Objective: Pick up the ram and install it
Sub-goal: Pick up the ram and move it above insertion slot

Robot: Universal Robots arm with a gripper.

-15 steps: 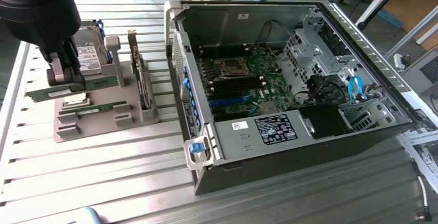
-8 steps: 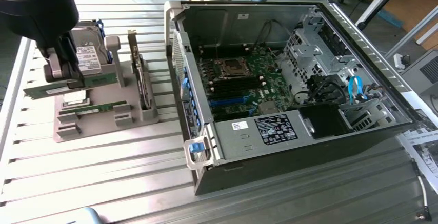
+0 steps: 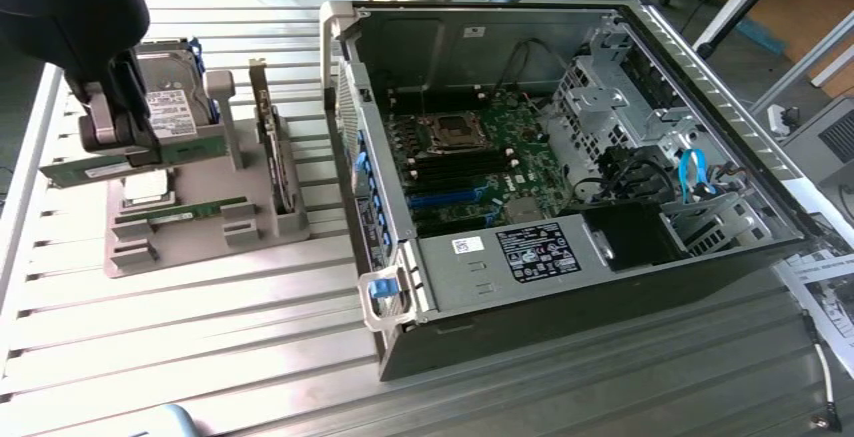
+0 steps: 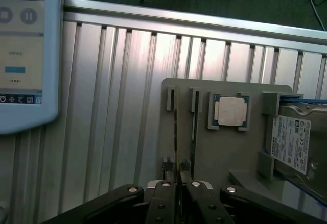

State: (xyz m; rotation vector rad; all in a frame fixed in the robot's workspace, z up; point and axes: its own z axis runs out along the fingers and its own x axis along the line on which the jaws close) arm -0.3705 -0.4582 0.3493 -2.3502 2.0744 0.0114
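Hand (image 4: 178, 177) pinching ram (image 3: 94, 169) over grey holder (image 4: 225, 152). White label (image 4: 292, 142) on hard drive (image 3: 184, 72) and black sticker (image 3: 541, 252) in computer case (image 3: 454, 32): print too small to read.

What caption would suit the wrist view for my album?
Tool gripping a RAM stick over its grey holder, beside a second stick, CPU chip and hard drive.

The table (image 3: 200, 347) is ribbed metal, the holder (image 3: 200, 247) matt plastic, the ram (image 3: 87, 170) circuit board.
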